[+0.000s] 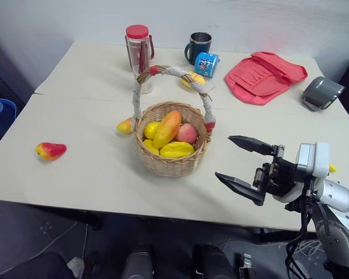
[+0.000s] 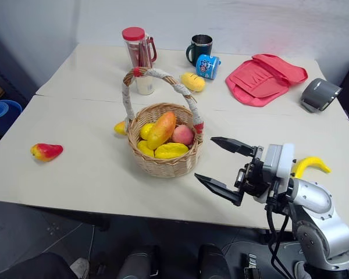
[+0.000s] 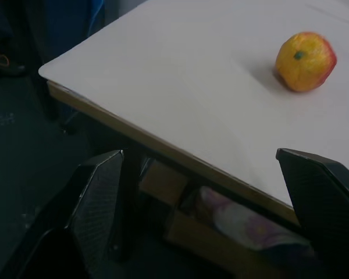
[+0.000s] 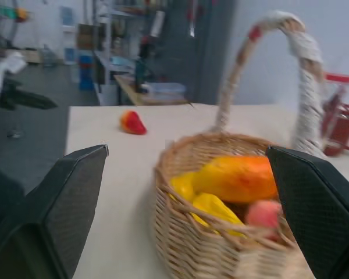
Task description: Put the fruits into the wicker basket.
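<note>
Already the wicker basket [image 1: 171, 152] stands near the front edge of the table [image 1: 93, 180], and it holds an orange mango [image 1: 167, 129], a pink peach [image 1: 187, 133] and some yellow fruits, so part of the task looks done. Nearest to the camera, the right gripper [image 2: 221, 163] hangs over the front edge, just right of the basket, with its fingers spread wide and nothing between them. The banana [image 2: 310, 165] lies close behind this arm, near the right edge; I think a swing of the arm could push it off the table without anybody noticing. The left gripper [image 3: 206, 203] is also spread and empty, by the corner of the table, and it looks toward a red-yellow pear [image 1: 50, 150] that lies alone near the left edge. This fruit is round and glossy, so a grip that closes off centre may squeeze it out and let it roll over the edge. A second pear-like fruit [image 1: 125, 125] touches the basket wall on its left side; reaching for it could knock the basket or catch the tall handle [image 1: 173, 72] and tip everything. Farther back, a lemon [image 2: 193, 81] sits beside the blue can [image 2: 207, 65], the dark mug [image 2: 199, 48] and the red-lidded bottle [image 2: 136, 58], near the far edge. A long reach there may hit these things or take the can by mistake.
</note>
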